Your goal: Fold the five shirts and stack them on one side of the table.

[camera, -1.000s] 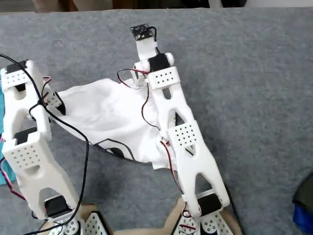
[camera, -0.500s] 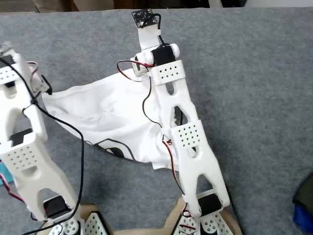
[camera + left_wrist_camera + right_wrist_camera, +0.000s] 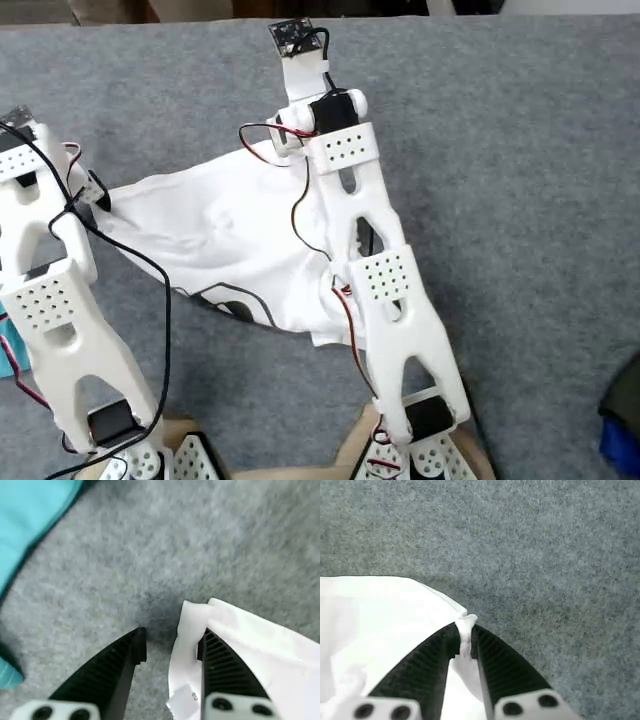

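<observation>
One white shirt (image 3: 220,240) lies spread on the grey bench (image 3: 520,150) between both arms. Right claw (image 3: 465,632) is clamped on its far corner. Left claw (image 3: 171,639) stands parted around another corner, the cloth seemingly brushing one finger. Teal cloth (image 3: 30,510) lies nearby.

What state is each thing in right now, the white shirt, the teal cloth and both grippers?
white shirt: unfolded, spread out and rumpled.
left gripper: open, a corner of the white shirt between its jaws.
right gripper: shut on the white shirt's edge.
teal cloth: lying flat, untouched.
</observation>
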Available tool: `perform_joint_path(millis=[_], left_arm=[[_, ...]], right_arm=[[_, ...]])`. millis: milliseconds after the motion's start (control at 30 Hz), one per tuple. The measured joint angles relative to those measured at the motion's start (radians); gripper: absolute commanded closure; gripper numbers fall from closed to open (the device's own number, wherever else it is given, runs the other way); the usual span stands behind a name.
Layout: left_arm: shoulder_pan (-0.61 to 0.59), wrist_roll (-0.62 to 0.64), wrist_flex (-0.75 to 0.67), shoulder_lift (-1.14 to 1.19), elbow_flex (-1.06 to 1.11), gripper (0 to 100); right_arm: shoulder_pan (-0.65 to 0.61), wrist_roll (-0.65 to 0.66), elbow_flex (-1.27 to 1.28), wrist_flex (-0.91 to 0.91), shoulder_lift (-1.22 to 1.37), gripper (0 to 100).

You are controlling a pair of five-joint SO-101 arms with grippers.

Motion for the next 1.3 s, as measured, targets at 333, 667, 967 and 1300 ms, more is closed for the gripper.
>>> perform_joint_path(millis=[333, 667, 967, 1300], left_arm=[[0.006, 0.0, 0.0, 0.015, -0.084, 98], [0.012, 0.069, 0.196, 0.017, -0.313, 98], [0.025, 0.141, 0.354, 0.005, -0.812, 98], [-0.072, 0.147, 0.358, -0.293, -0.875, 98]], right_arm=[[0.0, 0.0, 0.0, 0.0, 0.0, 99.4], [0.023, 0.0, 0.0, 0.002, -0.034, 99.4], [0.084, 0.0, 0.0, 0.077, -0.31, 99.4], [0.195, 0.0, -0.012, 0.078, -0.572, 99.4]])
